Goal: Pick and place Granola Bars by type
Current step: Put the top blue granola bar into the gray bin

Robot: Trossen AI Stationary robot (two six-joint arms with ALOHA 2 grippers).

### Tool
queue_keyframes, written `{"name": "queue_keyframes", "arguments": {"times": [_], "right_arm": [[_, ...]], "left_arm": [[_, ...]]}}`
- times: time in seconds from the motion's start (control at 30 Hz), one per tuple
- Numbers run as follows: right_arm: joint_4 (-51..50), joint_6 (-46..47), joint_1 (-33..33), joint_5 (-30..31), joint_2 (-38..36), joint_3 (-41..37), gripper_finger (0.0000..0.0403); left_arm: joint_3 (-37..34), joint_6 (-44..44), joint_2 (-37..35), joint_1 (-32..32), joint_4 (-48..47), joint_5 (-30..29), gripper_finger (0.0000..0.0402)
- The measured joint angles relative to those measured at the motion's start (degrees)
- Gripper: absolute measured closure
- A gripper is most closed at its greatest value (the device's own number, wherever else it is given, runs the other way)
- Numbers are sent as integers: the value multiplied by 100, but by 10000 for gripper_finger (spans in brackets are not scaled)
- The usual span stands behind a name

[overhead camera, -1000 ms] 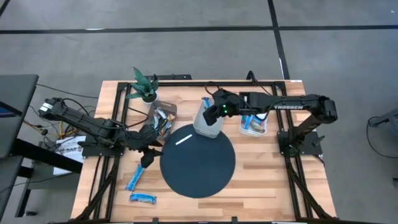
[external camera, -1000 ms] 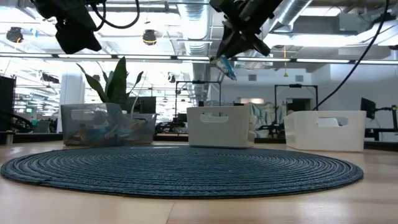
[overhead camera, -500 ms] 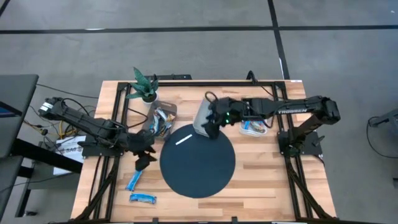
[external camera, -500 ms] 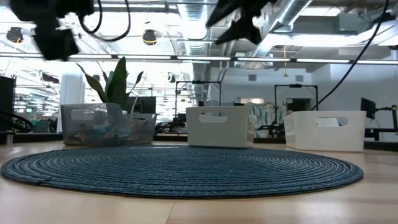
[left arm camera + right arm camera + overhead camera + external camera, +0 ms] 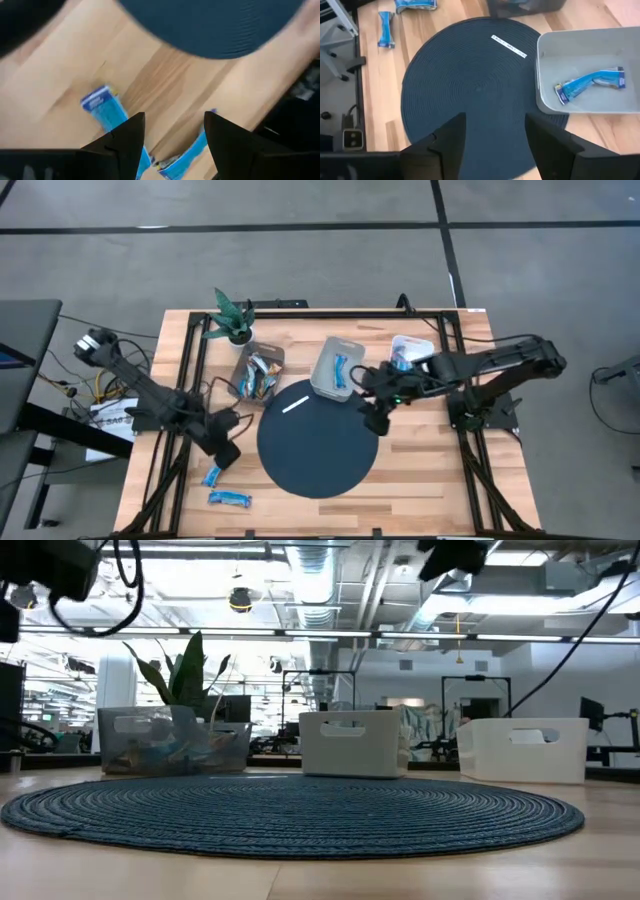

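Note:
Two blue granola bars (image 5: 212,476) (image 5: 228,499) lie flat on the wood near the table's left front. My left gripper (image 5: 225,450) hovers open just above them; in its wrist view (image 5: 172,137) both bars (image 5: 105,106) (image 5: 184,156) show below the fingers. My right gripper (image 5: 375,416) hangs open and empty over the right rim of the dark round mat (image 5: 318,442). One blue bar (image 5: 590,82) lies in the middle white bin (image 5: 335,367). Multicoloured bars fill the clear bin (image 5: 258,372). More blue bars lie in the right white bin (image 5: 410,356).
A thin white label (image 5: 293,404) lies on the mat's far part. A potted plant (image 5: 232,318) stands at the far left behind the clear bin. Black frame rails run along the table's left and right sides. Bare wood shows at the front right.
My right gripper has let go of a blue bar over the middle bin, where the bar now lies, and has drawn away toward the table's right and near edge. My left gripper has gone toward the near edge, closer to the two blue bars on the wood.

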Motion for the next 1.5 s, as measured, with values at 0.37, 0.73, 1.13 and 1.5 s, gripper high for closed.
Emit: {"name": "queue_keyframes", "arguments": {"times": [0.37,0.73,1.13,1.5], "right_arm": [[-374,0,81,127,-845,0,223],[-435,-43,81,104,-1101,0,226],[-679,-52,81,90,-1101,0,230],[-711,-67,81,90,-1096,0,234]], "left_arm": [[0,-755,1417,-114,-204,759,205],[0,-789,2390,-132,-162,946,205],[114,-592,2408,-127,-116,1032,375],[871,-180,1895,432,-28,-106,396]]}}
